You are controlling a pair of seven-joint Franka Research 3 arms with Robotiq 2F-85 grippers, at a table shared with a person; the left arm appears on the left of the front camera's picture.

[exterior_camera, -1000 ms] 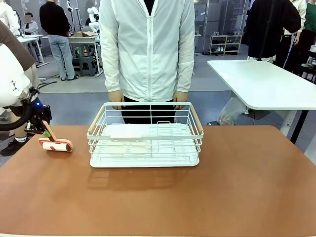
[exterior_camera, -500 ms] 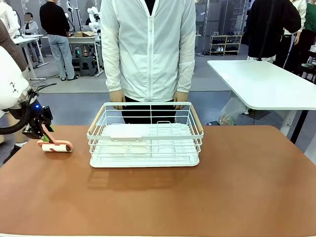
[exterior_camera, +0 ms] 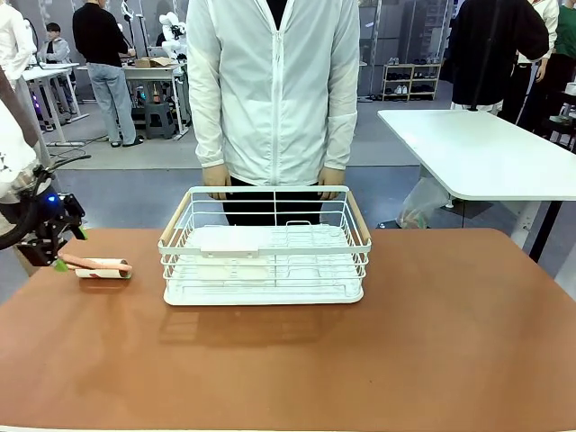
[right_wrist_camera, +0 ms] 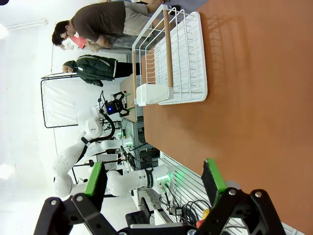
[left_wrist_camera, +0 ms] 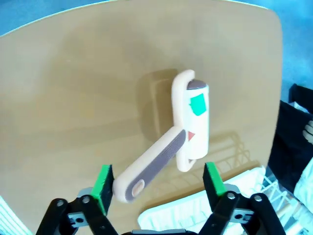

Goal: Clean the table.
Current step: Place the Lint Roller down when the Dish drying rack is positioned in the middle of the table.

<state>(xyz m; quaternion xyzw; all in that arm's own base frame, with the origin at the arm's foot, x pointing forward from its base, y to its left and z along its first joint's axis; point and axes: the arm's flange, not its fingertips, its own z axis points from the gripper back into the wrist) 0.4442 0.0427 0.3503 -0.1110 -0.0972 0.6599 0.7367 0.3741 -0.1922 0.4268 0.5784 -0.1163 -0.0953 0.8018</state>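
A lint roller with a pinkish handle and a white roll has its roll on the reddish-brown table near its far left corner, the handle still raised. My left gripper is open around the handle's end. In the left wrist view the roller rests on the table, its handle pointing back between the green pads of the left gripper, which is open and apart from it. My right gripper is open over the table, holding nothing.
A white wire basket with wooden handles stands at the far middle of the table, right of the roller, also seen as the basket. A person in a white jacket stands behind it, hands at its far rim. A white-topped table stands at the right.
The roller's handle was tilted up in my left gripper; now the handle is tipping down. The gripper has let go and drawn back to the left.
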